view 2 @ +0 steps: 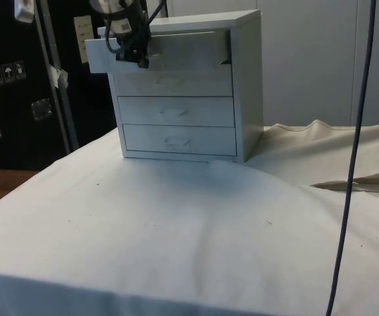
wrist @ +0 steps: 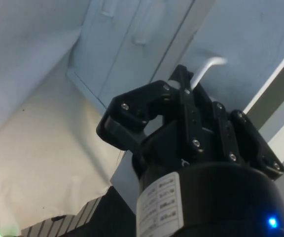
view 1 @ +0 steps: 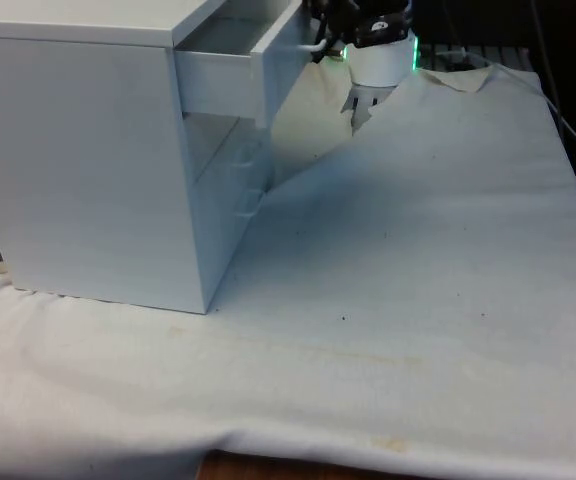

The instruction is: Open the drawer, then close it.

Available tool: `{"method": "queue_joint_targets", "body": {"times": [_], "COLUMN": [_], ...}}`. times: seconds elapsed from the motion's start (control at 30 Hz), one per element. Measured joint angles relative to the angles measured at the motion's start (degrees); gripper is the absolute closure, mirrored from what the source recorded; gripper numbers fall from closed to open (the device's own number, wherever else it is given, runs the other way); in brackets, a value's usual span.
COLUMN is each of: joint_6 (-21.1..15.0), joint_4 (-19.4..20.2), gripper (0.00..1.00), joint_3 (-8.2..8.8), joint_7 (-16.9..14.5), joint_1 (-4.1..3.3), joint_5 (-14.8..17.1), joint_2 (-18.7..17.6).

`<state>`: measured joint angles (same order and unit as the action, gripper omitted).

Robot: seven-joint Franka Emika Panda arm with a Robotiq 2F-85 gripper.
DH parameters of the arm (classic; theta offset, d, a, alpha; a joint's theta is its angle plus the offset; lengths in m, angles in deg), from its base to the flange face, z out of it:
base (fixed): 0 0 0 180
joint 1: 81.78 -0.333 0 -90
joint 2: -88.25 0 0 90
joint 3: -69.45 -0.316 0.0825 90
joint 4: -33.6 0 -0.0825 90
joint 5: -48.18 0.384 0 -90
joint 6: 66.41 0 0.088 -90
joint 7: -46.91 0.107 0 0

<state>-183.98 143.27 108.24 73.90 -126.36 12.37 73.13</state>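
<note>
A white chest of drawers [view 1: 78, 160] stands on the front view's left. Its top drawer [view 1: 223, 70] is pulled well out, and in the side view the drawer front [view 2: 176, 51] juts past the chest [view 2: 245, 85]. My black gripper [view 2: 133, 54] is at the middle of that front. In the wrist view the fingers [wrist: 191, 106] are pressed together on the drawer's white handle [wrist: 208, 66], which sticks out from between them. In the front view the gripper [view 1: 325, 42] sits right against the drawer front, beside the handle [view 1: 313, 46].
Three lower drawers [view 2: 176, 112] [view 2: 179, 139] are shut. The white cloth [view 1: 418, 280] lies open before the chest and bunches into folds [view 2: 347, 178] beside it. A dark cable [view 2: 354, 164] hangs down in the side view.
</note>
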Motion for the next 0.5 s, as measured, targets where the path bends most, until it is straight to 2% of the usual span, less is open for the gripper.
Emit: {"method": "queue_joint_targets", "body": {"times": [0.2,0.5], "joint_6": [1.66,3.21], "joint_4": [-1.26,-2.86], "gripper": [1.0,1.0], "joint_3": [-2.18,-4.53], "joint_7": [1.49,3.32], "joint_1": [-0.06,-0.23], "joint_5": [0.0,0.0], "joint_2": [-0.74,-1.83]}}
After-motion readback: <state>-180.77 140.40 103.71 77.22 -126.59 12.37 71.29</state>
